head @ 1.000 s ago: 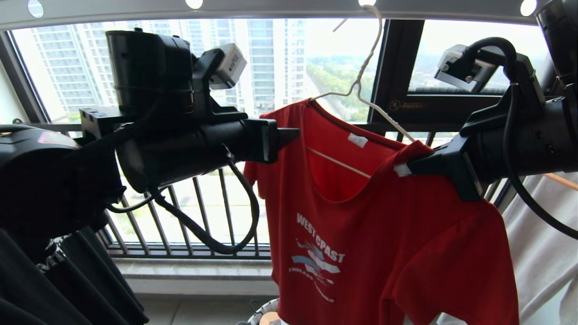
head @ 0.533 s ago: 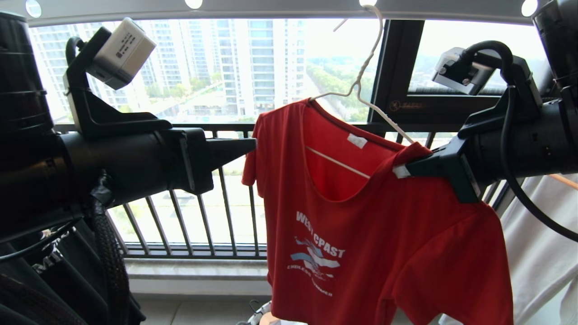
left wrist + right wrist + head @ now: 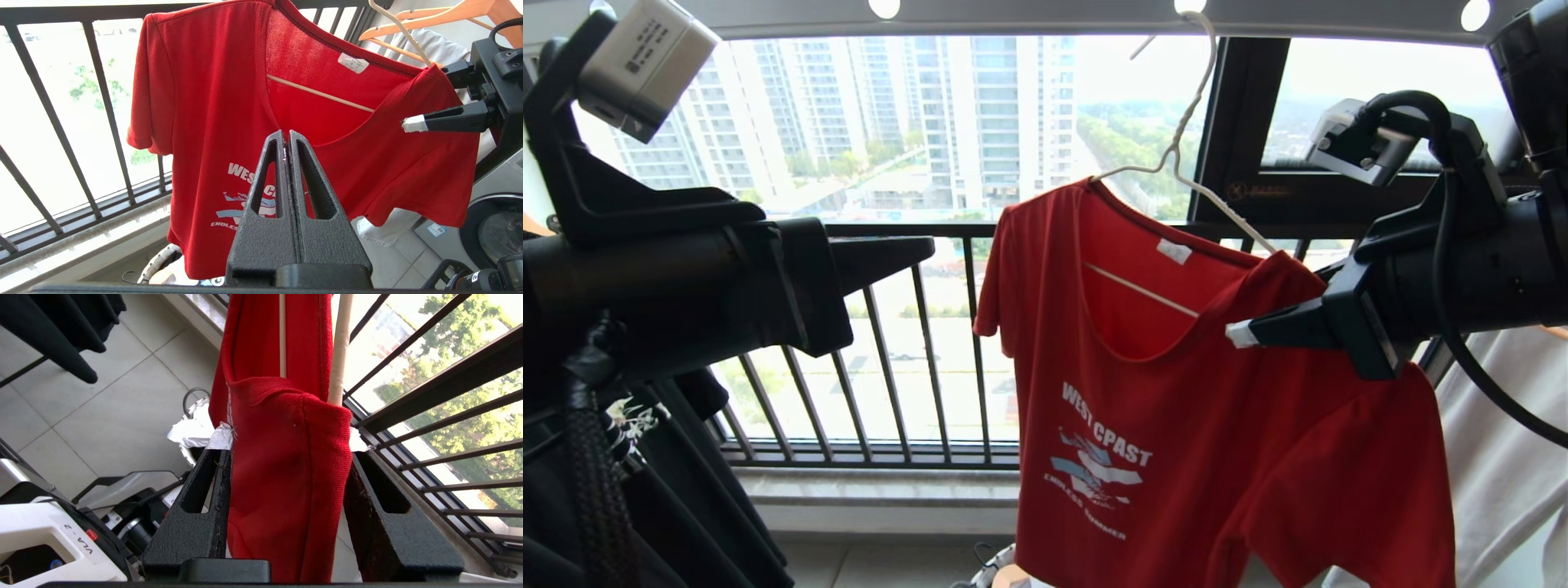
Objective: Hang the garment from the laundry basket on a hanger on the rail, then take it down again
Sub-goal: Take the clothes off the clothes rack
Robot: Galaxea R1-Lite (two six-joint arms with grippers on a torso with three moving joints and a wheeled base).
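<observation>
Garment (image 3: 1176, 392) hangs on the hanger (image 3: 1176, 155), whose hook goes up to the rail (image 3: 1029, 16) at twelve o'clock. Left gripper (image 3: 284, 136), at nine o'clock and apart from the cloth, has its fingers pressed together and empty. Right gripper (image 3: 286, 441), at three o'clock, straddles the shoulder with fingers spread, seemingly loose, likely letting go.

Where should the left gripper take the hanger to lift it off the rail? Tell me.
Judging by its pose: the twisted neck of the hanger, from the robot's side. It stands bare above the T-shirt; the arms below are clothed.
</observation>
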